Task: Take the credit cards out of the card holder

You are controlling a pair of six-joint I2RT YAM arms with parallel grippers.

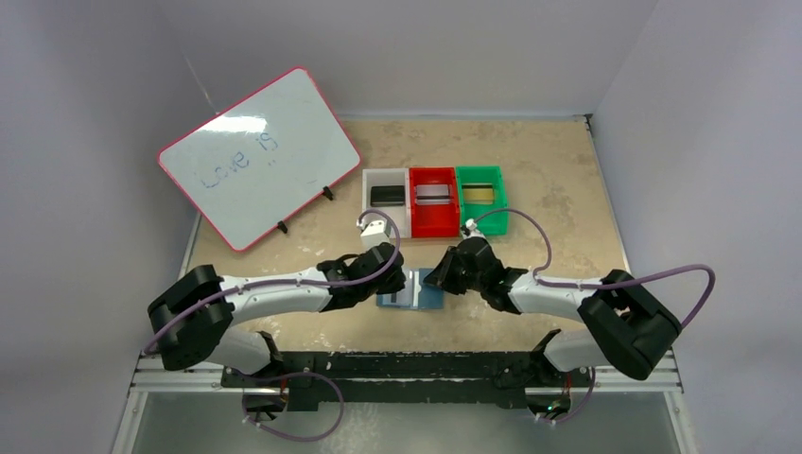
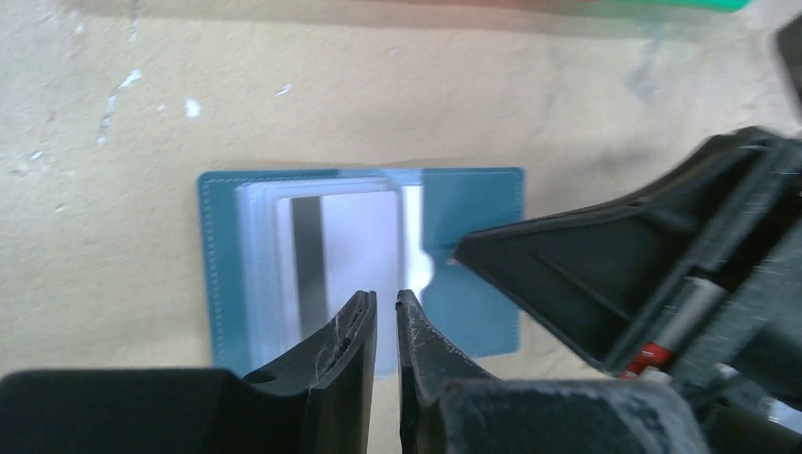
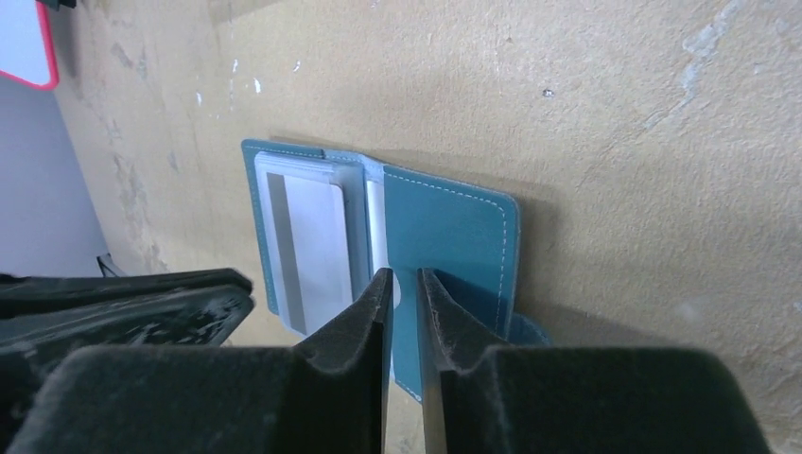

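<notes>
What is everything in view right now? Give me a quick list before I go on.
whiteboard: one, white with pink frame, propped far left
bins: three in a row, far centre: white bin, red bin, green bin
loose cards: three, one per bin: black card, silvery card, gold card
card holder: one, slate-blue, open flat, near centre
card in holder: one seen, silvery-grey, dark stripe, left half
left end effector: black, nearly closed, at holder
right end effector: black, nearly closed, at holder
</notes>
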